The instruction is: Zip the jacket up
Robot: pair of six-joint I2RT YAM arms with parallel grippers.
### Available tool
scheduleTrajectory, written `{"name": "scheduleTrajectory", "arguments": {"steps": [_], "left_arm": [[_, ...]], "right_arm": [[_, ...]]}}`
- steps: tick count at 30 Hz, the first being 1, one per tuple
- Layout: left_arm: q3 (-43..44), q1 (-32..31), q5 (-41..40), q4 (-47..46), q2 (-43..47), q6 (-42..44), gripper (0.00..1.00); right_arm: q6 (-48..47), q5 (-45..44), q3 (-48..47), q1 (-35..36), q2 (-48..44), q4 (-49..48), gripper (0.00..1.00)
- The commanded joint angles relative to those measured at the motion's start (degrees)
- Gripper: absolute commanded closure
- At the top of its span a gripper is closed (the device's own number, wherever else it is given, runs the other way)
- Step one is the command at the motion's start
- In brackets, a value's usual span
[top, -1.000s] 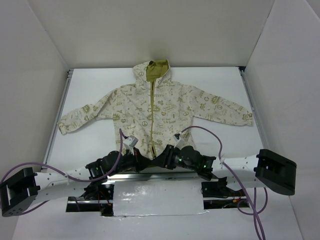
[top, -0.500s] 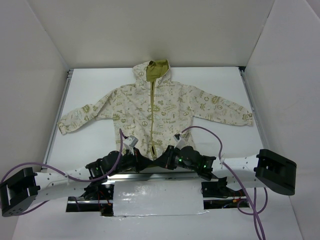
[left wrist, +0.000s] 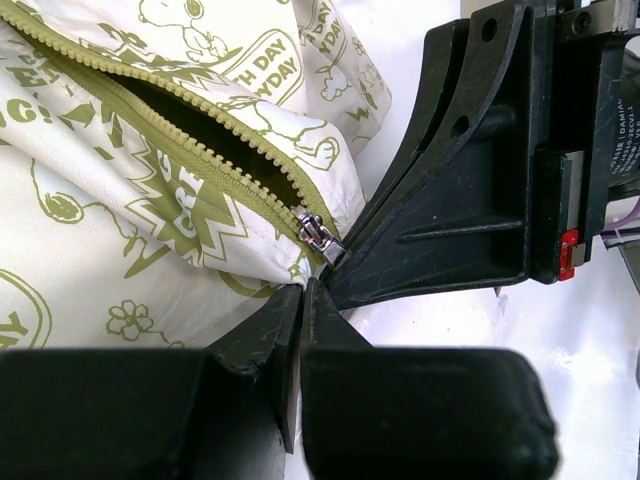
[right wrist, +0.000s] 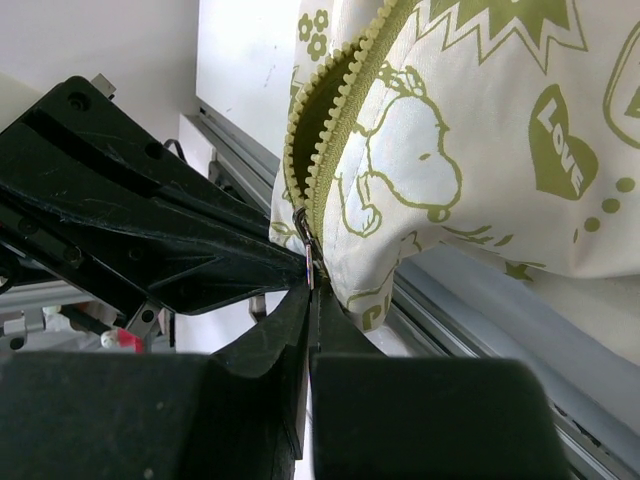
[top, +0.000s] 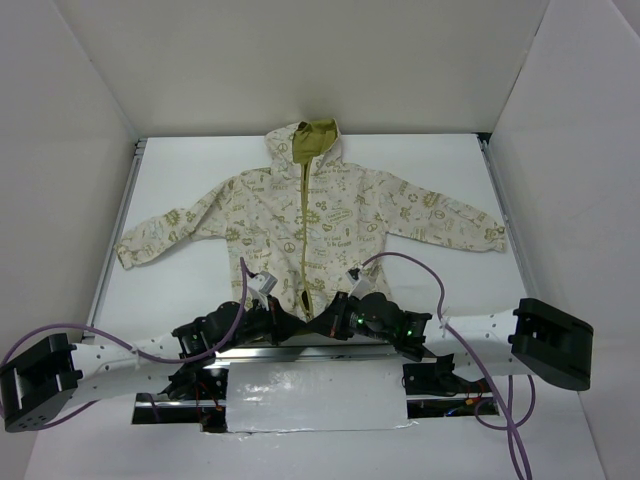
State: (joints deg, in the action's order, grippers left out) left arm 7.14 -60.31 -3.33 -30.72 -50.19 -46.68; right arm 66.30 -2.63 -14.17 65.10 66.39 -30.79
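The cream jacket (top: 340,215) with olive doodles lies flat, hood toward the back, sleeves spread, its olive zipper (top: 303,235) running down the middle. Both grippers meet at its bottom hem. My left gripper (top: 293,314) is shut on the hem fabric beside the zipper's lower end (left wrist: 301,290). The metal zipper slider (left wrist: 318,237) sits just above its fingertips, at the bottom of the open teeth. My right gripper (top: 316,318) is shut on the slider's pull tab (right wrist: 310,270). The jacket's lower corner (right wrist: 400,180) hangs lifted above the table edge.
White walls enclose the table on three sides. A metal rail (right wrist: 480,315) runs along the near edge under the hem. A silver plate (top: 315,395) lies between the arm bases. Purple cables (top: 420,270) loop from both arms.
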Motion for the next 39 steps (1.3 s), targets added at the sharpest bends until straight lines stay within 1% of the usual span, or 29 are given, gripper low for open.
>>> {"name": "scheduleTrajectory", "arguments": {"steps": [1, 6, 12, 15, 17, 21, 26, 30, 35, 39], "left_arm": [[0.6, -0.42, 1.84, -3.73, -0.34, 0.71, 1.0], [0.51, -0.42, 2.8, -4.17, -0.69, 2.29, 1.0], [0.42, -0.51, 2.89, -3.03, -0.61, 3.87, 1.0], [0.07, -0.51, 4.3, -3.56, -0.87, 4.57, 1.0], [0.07, -0.42, 5.35, -3.91, -1.57, 5.1, 1.0], [0.25, -0.42, 7.11, -4.78, -2.71, 5.63, 1.0], [0.95, -0.51, 8.78, -5.32, -4.21, 6.77, 1.0], [1.04, -0.59, 10.36, -6.19, -5.7, 7.3, 1.0], [1.83, -0.86, 10.8, -6.55, -7.55, 7.74, 1.0], [2.53, -1.38, 10.28, -5.58, -8.87, 8.18, 1.0]], "right_arm": [[-1.0, -3.34, -1.91, -0.32, -1.44, 2.13, 1.0], [-0.65, -3.25, -2.08, -0.5, -2.93, 2.92, 1.0], [-1.88, -3.61, -2.61, -1.99, -7.49, 5.81, 1.0], [-2.67, -1.68, -3.4, -3.83, -8.21, 5.65, 1.0], [-2.32, 1.65, -3.4, -5.77, -7.34, 3.99, 1.0], [-0.48, 4.04, -4.8, -7.7, -4.96, 3.8, 1.0], [2.34, 5.01, -7.27, -9.37, -3.2, 6.17, 1.0], [5.49, 2.9, -9.11, -10.08, -4.51, 10.3, 1.0], [7.69, 4.92, -8.59, -11.14, -6.79, 8.38, 1.0], [10.42, 4.66, -7.19, -11.49, -11.71, 7.32, 1.0]]}}
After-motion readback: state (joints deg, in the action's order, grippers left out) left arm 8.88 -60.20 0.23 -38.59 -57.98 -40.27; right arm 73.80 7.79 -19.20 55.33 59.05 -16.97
